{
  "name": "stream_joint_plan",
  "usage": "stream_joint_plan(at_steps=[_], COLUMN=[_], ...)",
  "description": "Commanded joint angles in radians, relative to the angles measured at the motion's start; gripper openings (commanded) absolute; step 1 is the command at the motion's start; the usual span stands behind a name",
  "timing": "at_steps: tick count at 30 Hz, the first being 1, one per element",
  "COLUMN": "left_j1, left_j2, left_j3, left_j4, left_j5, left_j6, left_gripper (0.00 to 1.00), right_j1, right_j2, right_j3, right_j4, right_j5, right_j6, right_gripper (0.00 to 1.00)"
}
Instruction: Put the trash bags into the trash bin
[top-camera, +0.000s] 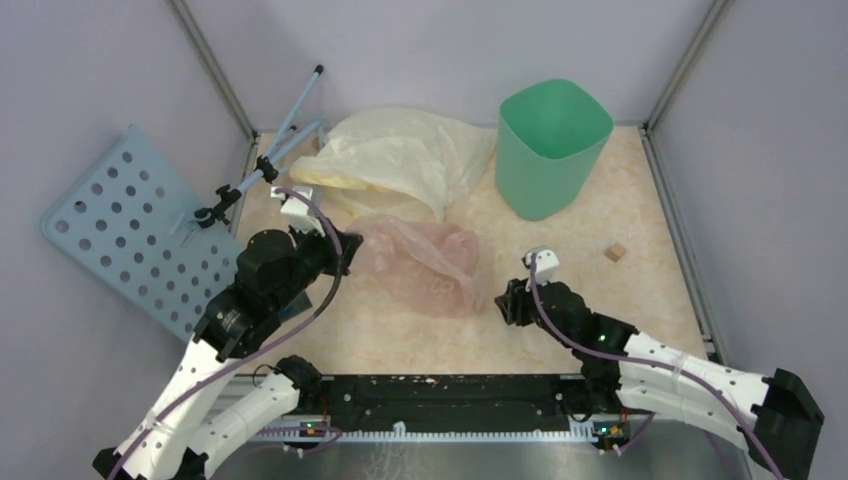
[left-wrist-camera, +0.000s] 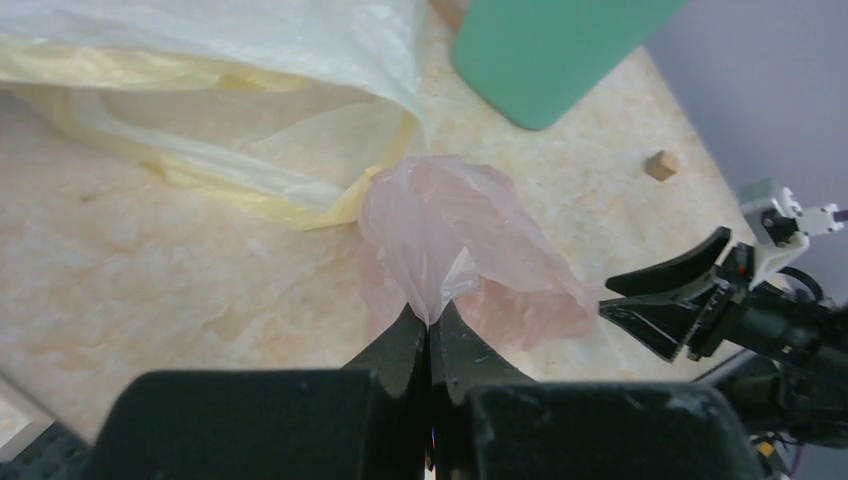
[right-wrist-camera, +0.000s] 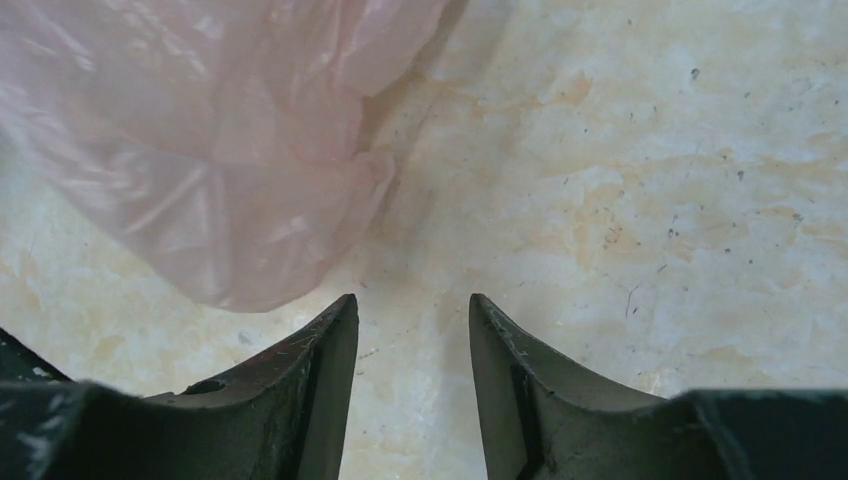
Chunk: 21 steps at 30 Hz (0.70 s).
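At the near edge, the black rail carrying both arm bases fills the bottom of my overhead view. Beyond it spreads the marbled beige table between pale lilac walls. A blue perforated panel leans at the left wall, and a thin blue stand rises just beside it. A large pale-yellow bag lies slumped at the back of the table, left of centre. The mint-green bin stands upright at the back right, its mouth open and nothing visible inside. The pink bag hangs crumpled from my left gripper over the middle of the table, in front of the yellow bag and touching its front edge, well apart from the bin. My left gripper has its fingers pressed together on a gathered fold at the pink bag's left end, the thin film bunching up out of the tips. My right gripper sits low over the table just beside the bag's right end, its fingers spread with only bare tabletop between them; in its own camera the plastic stops just short of the left finger. A small wooden block rests alone on the table to the right, in front of the bin.
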Motion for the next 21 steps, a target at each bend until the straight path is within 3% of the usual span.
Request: stream_joint_plan(at_steps=[1,4,9,21], left_j1=[0.004,0.005,0.004,0.005], left_j2=[-0.015,-0.039,-0.046,-0.040], left_j3=[-0.034,-0.071,-0.088,-0.083], left_j4=[-0.044,-0.023,-0.013,-0.015], left_j5=[-0.148,-0.158,-0.169,-0.179], left_j6=[0.012,0.005,0.009,0.028], left_gripper=[0.00,0.00,0.00,0.00], right_j1=[-0.006,-0.006,-0.005,0.007], right_j2=[0.068,0.088,0.170,0.367], right_j3=[0.031,-0.002,0.015,0.153], right_j4=[0.084,0.229,0.320,0.364], right_j5=[-0.030,-0.183,-0.310,-0.419], right_j6=[0.013,-0.030,-0.073,-0.214], right_gripper=[0.45,0.56,0.71,0.71])
